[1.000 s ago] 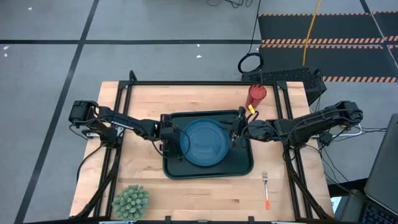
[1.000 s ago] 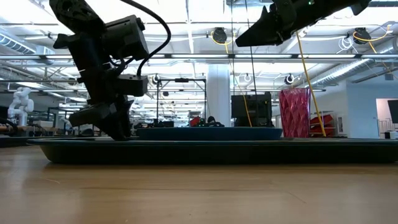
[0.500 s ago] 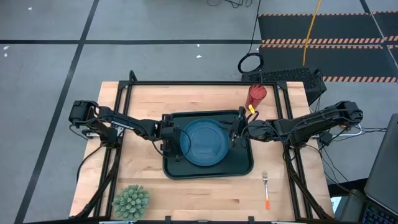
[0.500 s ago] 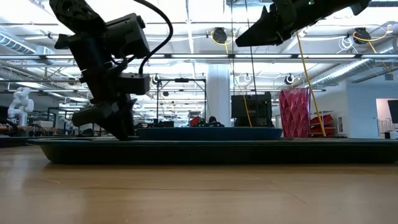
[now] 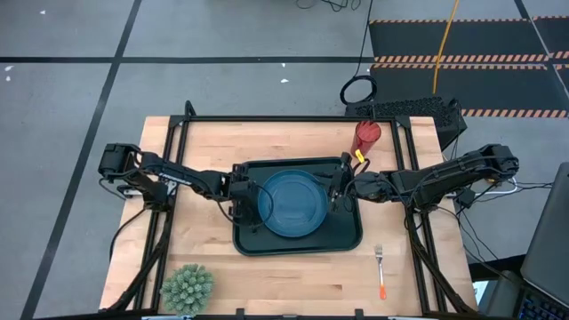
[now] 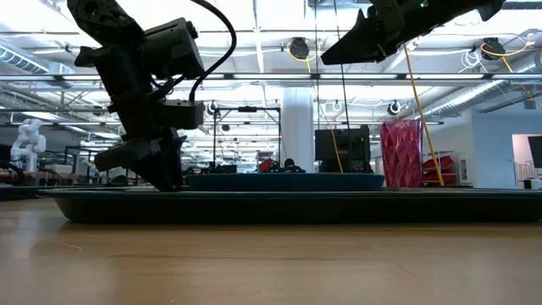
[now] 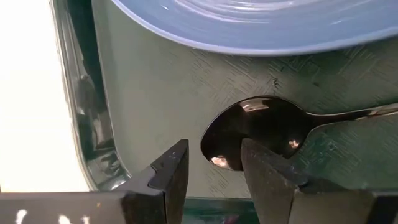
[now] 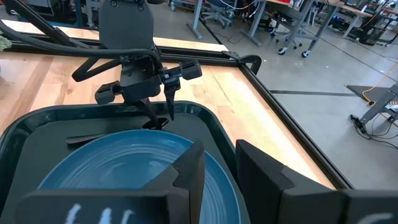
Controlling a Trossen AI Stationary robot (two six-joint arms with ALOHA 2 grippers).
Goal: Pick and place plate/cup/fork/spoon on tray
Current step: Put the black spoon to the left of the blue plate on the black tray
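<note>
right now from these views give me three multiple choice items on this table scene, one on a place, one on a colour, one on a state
1. Where does the spoon lie?
A. on the bare table
B. on the tray, beside the plate
C. inside the cup

2. What colour is the fork handle?
A. orange
B. green
C. white

3. How is the left gripper?
A. shut on the plate
B. open, holding nothing
C. out of view

Answers: 1 B, its bowl rests on the tray floor by the plate's rim. 2 A, the high view shows it. 3 B, a clear gap between its fingers.

Spiky green plant [image 5: 187,286], table corner [image 5: 133,298]
</note>
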